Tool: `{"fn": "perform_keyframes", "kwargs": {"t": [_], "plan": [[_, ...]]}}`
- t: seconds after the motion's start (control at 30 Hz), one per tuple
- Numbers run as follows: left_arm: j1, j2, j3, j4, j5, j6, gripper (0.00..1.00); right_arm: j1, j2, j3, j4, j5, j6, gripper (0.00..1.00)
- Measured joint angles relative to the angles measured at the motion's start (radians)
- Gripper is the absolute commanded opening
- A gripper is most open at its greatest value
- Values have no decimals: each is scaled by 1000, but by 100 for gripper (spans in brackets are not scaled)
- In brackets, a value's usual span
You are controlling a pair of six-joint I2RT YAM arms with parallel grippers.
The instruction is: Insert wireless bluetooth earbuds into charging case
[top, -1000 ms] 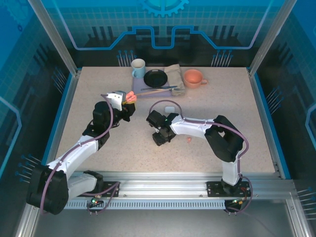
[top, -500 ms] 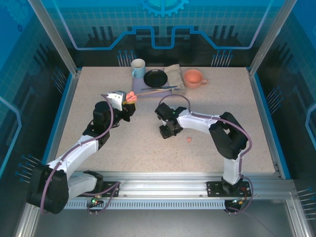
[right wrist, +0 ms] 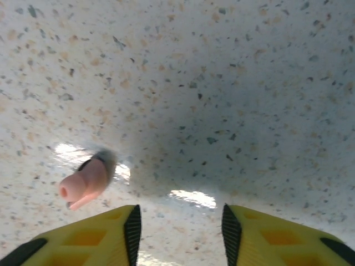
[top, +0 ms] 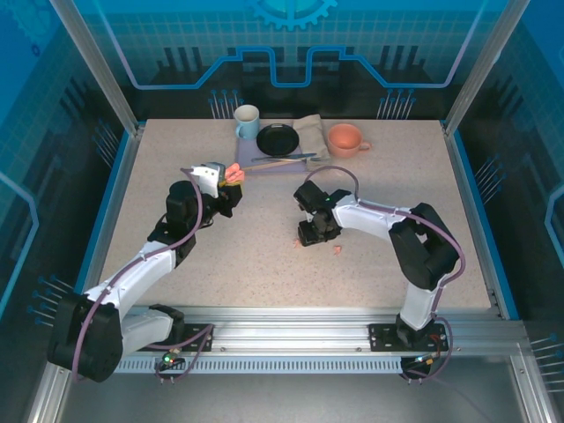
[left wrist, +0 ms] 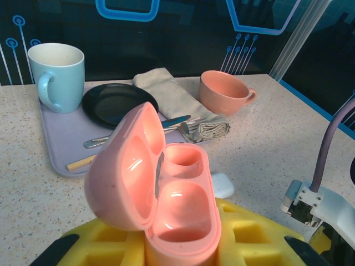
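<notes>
My left gripper (top: pixel 231 174) is shut on a salmon-pink charging case (top: pixel 234 173), held above the table's left middle. In the left wrist view the case (left wrist: pixel 177 205) stands upright between my yellow fingers (left wrist: pixel 255 238), its lid swung open to the left and both wells empty. My right gripper (top: pixel 310 236) points down close over the table centre, open with nothing between its fingers. A salmon-pink earbud (top: pixel 337 250) lies on the table just to its right. In the right wrist view another earbud (right wrist: pixel 84 184) lies left of and beyond the left fingertip (right wrist: pixel 130 233), outside the gap of the gripper (right wrist: pixel 180 233).
A lilac tray (top: pixel 248 164) at the back holds a light-blue mug (top: pixel 247 122), a black plate (top: pixel 278 139), cutlery and a folded cloth (top: pixel 313 134). A salmon mug (top: pixel 345 139) stands to its right. A small white case (left wrist: pixel 222 184) lies on the table beyond the pink one.
My right arm has swung right and a little farther back, bringing its gripper close to a pink earbud on the table. The left arm and its case have not moved.
</notes>
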Motion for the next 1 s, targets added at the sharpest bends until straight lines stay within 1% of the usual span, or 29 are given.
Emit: {"fn": "perform_keyframes", "kwargs": {"t": [0.1, 0.23, 0.43, 0.67, 1.0], "plan": [[0, 0, 0, 0, 0, 0, 0, 26, 0, 33, -5, -7, 30, 54], [0, 0, 0, 0, 0, 0, 0, 66, 12, 123, -24, 1, 71, 58], [0, 0, 0, 1, 0, 0, 0, 98, 97, 232, -63, 46, 122, 60], [0, 0, 0, 2, 0, 0, 0, 105, 167, 244, -130, 88, 153, 59], [0, 6, 0, 8, 3, 0, 0, 105, 173, 244, -156, 118, 164, 59]]}}
